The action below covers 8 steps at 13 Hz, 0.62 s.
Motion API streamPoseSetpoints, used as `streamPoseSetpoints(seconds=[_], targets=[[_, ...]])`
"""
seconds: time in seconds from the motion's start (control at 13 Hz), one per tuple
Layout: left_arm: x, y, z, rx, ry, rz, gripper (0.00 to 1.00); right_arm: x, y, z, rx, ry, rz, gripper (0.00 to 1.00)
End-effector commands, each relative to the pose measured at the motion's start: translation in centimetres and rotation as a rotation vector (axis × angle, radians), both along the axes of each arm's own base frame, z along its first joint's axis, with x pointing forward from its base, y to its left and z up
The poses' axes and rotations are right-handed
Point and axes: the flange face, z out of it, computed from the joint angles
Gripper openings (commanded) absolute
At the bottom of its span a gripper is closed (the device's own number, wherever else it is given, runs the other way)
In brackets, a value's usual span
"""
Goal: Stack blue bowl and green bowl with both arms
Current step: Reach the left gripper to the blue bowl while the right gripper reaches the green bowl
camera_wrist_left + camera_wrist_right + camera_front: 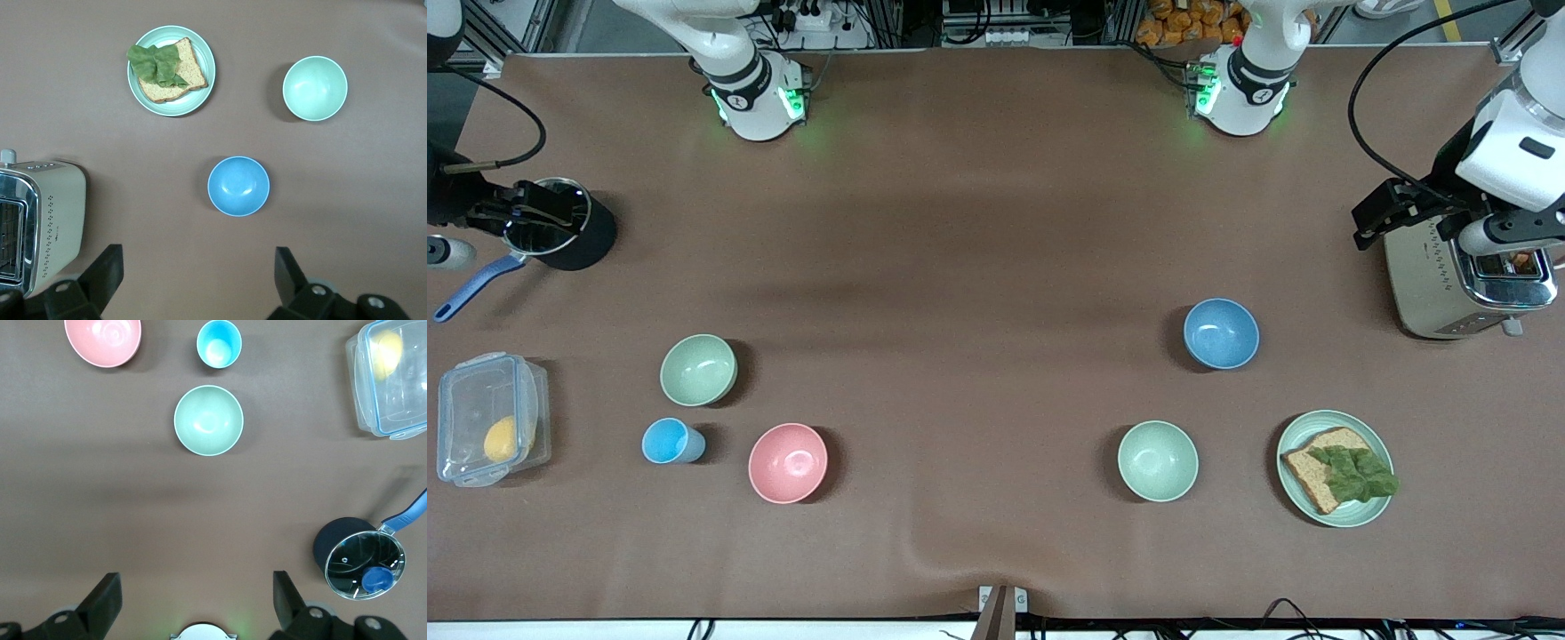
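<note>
Two bowls make up the task, and neither is stacked or lifted yet — both rest apart on the brown table.

- Blue bowl: upright and empty, toward the left arm's end of the table, near the toaster and farther from the front camera than the paler mint bowl.
- Green bowl: the duller sage one, upright and empty, toward the right arm's end, just beside the small light-blue cup and near the pink bowl.
- Left gripper: fingers spread wide and holding nothing, hanging high over the table beside the toaster, with the blue bowl below it in the left wrist view.
- Right gripper: likewise spread and empty, high over the table near the black pot, with the green bowl in the right wrist view.

Judged progress: nothing done; both pickups and the stacking remain.

Hard to make out: in the front view both hands sit at the frame's edges, with the fingers in sight, but their spread shows more clearly in the wrist views. The toaster's slot contents are unclear. The two green bowls differ only slightly in tone — easy to confuse.
</note>
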Motion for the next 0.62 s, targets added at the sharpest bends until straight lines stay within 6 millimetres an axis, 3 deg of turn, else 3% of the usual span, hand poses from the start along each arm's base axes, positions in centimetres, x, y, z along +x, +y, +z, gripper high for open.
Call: streamPoseSetpoints(seconds=[0.0,0.15,0.38,0.54], targets=[[0.3,0.4,0.3,-0.001,-0.001,-0.012,1.0,0.6,-0.4,0.4,-0.018,-0.023,-0.001,1.0],[1.0,0.7,-0.8,-0.001,0.017,-0.006,1.0,0.7,-0.3,0.5,-0.019,-0.035,0.001,1.0],[3.4,1.1,-6.8,-0.015,0.118,-0.01,1.0,1.1,-0.6,-0.2,-0.015,-0.022,-0.006,1.0],[3.3,0.9,-12.6,-0.005,0.162,0.001,1.0,3.2,-0.6,-4.8,-0.007,0.064,-0.013,1.0]])
